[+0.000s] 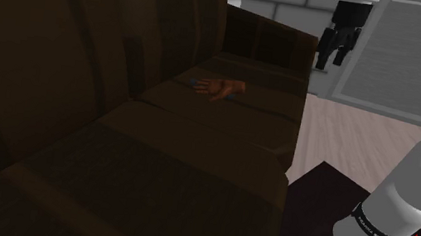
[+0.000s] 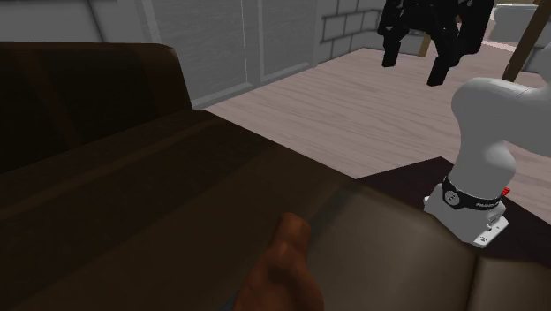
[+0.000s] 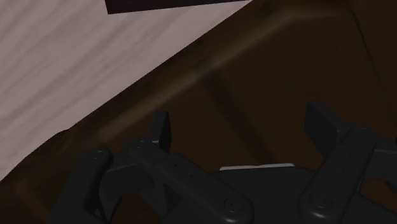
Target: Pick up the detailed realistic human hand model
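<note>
Hand model (image 1: 219, 88) lay on the dark brown sofa (image 1: 195, 161), on the seat cushion next to its armrest, close to the backrest, palm seemingly upturned. We noted the gripper (image 1: 332, 60) raised out to the side of that armrest, fingers spread, clasping nothing.

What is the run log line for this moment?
stage: pre-grasp | gripper: open, empty, raised | hand model: lying on dark brown sofa seat, untouched | grasp: not yet done

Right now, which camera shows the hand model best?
The shoulder view: the hand model lies whole on the brown sofa seat. The second exterior view catches part of it, cut by the bottom edge.
</note>
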Available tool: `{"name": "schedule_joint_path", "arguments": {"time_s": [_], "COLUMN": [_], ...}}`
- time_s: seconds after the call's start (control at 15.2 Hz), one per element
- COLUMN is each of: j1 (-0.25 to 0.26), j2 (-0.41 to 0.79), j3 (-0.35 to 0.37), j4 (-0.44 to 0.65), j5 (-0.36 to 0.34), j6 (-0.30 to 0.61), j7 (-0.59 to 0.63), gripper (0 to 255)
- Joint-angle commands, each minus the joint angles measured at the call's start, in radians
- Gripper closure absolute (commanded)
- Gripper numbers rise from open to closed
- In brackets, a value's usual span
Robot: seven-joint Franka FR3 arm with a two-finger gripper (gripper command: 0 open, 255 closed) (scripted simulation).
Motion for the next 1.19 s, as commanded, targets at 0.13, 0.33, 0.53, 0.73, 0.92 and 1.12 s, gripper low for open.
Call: {"name": "schedule_joint_path", "arguments": {"time_s": [0.13, 0.33, 0.53, 0.73, 0.92, 1.12], "j1": [-0.004, -0.013, -0.027, -0.048, -0.079, -0.120], "j2": [0.008, 0.039, 0.092, 0.167, 0.259, 0.368], "j3": [0.054, 0.137, 0.220, 0.304, 0.388, 0.472], "j4": [-0.031, -0.060, -0.069, -0.057, -0.025, 0.029], "j5": [0.021, 0.045, 0.057, 0.052, 0.024, -0.031], "j6": [0.059, 0.149, 0.238, 0.322, 0.397, 0.457], "j7": [0.095, 0.237, 0.381, 0.528, 0.682, 0.846], "gripper": [0, 0, 0, 0, 0, 0]}}
